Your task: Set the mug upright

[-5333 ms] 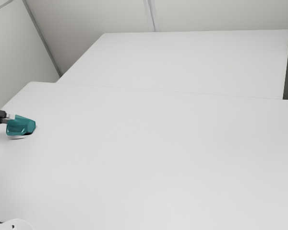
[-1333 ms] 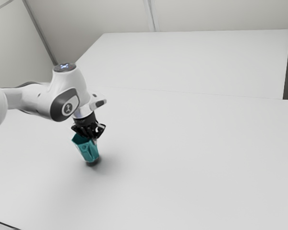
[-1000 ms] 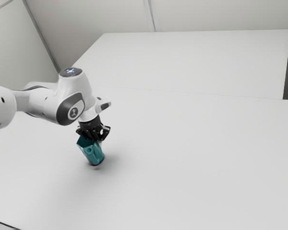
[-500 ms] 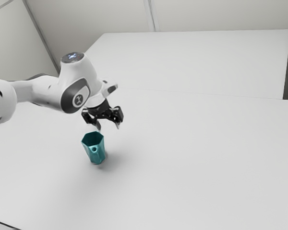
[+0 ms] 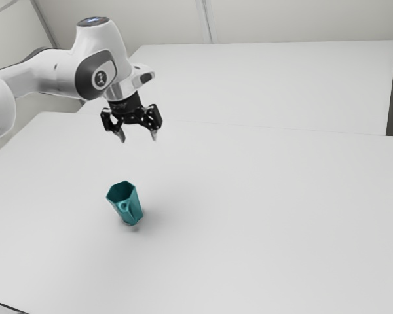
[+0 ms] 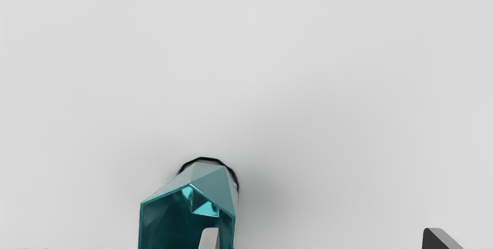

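Over the table [image 5: 249, 235], the arm [image 5: 49, 73] has risen since the frame of half a second ago, taking the gripper [image 5: 138, 138] up and well away from the mug [image 5: 128, 204]. The mug's mouth has also swung a little toward the exterior view's left, while its foot has hardly shifted.

The jaws stand wide apart and have hold of nothing. One finger [image 6: 210, 238] overlaps the mug's mouth in the wrist view, but the exterior view puts the gap between them beyond doubt.

The mug is on the table, below the gripper, mouth up on its dark base [image 6: 206, 159]. It looks upright or near it, with a slight lean; whether it is at rest or rocking, I cannot tell. The job looks all but done: if the mug settles, it wants no further touch, and if it tips, it will need a fresh hold.

I judge it light and stiff, with smooth, glossy facets that could let the fingers slip. It flares toward the mouth and is narrow at the foot, so a knock near the rim [image 5: 122, 185] could topple it. Two opposite flat sides below the rim would make the best hold — square-on and gently closed — keeping clear of the small handle [image 5: 125, 209], which would turn it askew.
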You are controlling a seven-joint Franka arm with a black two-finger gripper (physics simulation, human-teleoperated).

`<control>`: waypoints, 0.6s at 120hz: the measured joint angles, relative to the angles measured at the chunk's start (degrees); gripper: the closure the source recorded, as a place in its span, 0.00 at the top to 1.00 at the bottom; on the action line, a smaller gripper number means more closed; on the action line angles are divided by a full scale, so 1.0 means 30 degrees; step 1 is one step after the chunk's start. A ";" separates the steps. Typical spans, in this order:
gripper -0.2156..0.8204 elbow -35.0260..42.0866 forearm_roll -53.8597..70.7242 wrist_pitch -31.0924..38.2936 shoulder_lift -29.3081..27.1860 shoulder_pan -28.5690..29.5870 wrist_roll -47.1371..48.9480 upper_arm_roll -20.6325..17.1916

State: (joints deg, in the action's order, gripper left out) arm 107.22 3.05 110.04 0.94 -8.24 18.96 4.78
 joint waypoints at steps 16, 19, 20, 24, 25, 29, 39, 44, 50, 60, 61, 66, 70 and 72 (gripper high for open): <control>0.77 -0.1225 -0.0026 -0.1320 0.0159 0.0412 -0.0952 0.0011; 0.77 -0.1523 -0.0030 -0.1573 0.0191 0.0495 -0.1157 0.0013; 0.77 -0.1621 -0.0032 -0.1660 0.0199 0.0523 -0.1225 0.0013; 0.77 -0.2002 -0.0027 -0.1998 0.0227 0.0635 -0.1490 0.0015; 0.77 -0.2082 -0.0025 -0.2075 0.0229 0.0662 -0.1555 0.0015; 0.77 -0.2366 -0.0017 -0.2374 0.0247 0.0761 -0.1807 0.0024; 0.77 -0.3278 0.0003 -0.3178 0.0361 0.0986 -0.2374 0.0042; 0.77 -0.3765 0.0010 -0.3578 0.0391 0.1051 -0.2628 0.0068; 0.77 -0.4377 0.0006 -0.4078 0.0408 0.1102 -0.2906 0.0095; 0.77 -0.5527 -0.0007 -0.5019 0.0511 0.1104 -0.3316 0.0144; 0.77 -0.5673 -0.0006 -0.5125 0.0535 0.1102 -0.3353 0.0147; 0.77 -0.6247 -0.0001 -0.5618 0.0614 0.1071 -0.3533 0.0160; 0.77 -0.6537 -0.0002 -0.5955 0.0645 0.1045 -0.3670 0.0160; 0.77 -0.6627 -0.0005 -0.6104 0.0662 0.1057 -0.3736 0.0137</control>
State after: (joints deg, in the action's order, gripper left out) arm 87.34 3.03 91.73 2.93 -5.07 7.75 5.19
